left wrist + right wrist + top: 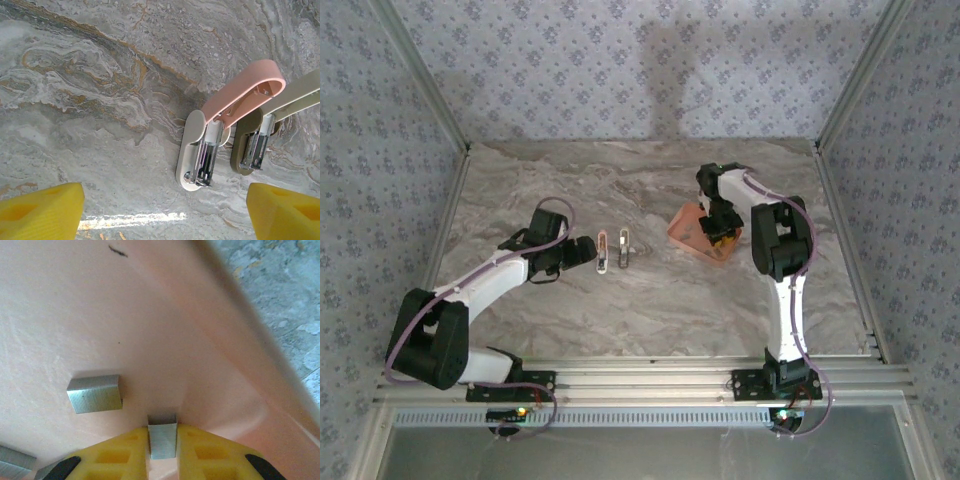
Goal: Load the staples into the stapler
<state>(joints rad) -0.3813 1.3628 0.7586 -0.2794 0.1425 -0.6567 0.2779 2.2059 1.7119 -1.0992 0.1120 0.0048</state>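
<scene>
Now staples [162, 441] clamped in R hand [163, 452].

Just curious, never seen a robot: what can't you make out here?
Top view: what lies in the tray, too small, under the right tool.
Left wrist view: beige stapler, lid cut by the right edge.
Right wrist view: corner staple block, cut by the left edge.

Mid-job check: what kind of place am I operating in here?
Probably a purpose-built robot test cell, not an office: a marble-patterned tabletop boxed in by flower-print grey walls on silver aluminium frame posts, with a slotted aluminium rail along the near edge.
</scene>
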